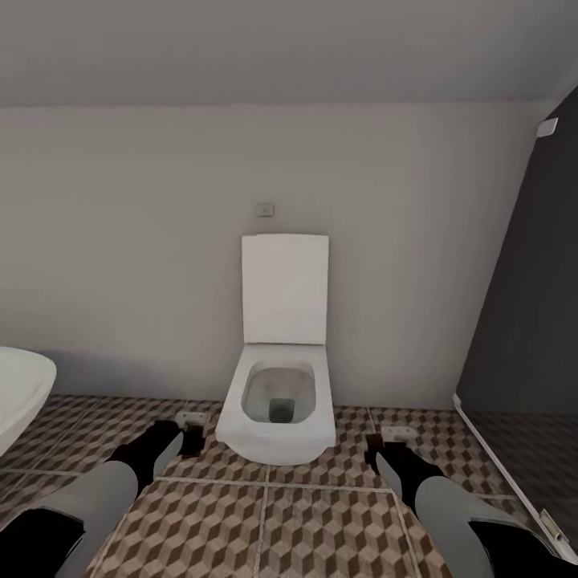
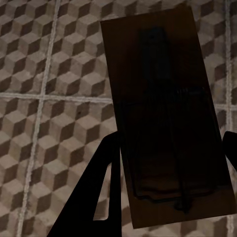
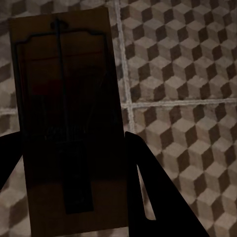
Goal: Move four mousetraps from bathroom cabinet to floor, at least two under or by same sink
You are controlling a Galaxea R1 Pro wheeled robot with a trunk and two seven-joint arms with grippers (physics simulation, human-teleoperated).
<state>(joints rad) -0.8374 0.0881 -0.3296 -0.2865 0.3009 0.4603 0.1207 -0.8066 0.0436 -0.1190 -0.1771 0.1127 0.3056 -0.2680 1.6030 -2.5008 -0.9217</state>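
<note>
Item: mousetrap point(image 2: 165, 118), flat dark-brown rectangular board, held lengthwise between the two black fingers point(image 2: 91, 197) of the left gripper point(image 2: 170, 197). One finger lies against one long edge of the board; the other finger shows as a dark sliver at the opposite long edge (mostly cut off by the frame). On the board's face: a thin wire frame and a darker central bar, faint in shadow. Backdrop: bathroom floor point(image 2: 54, 113), square tiles in a brown, beige and cream cube pattern, with pale grout lines crossing behind the trap.
</note>
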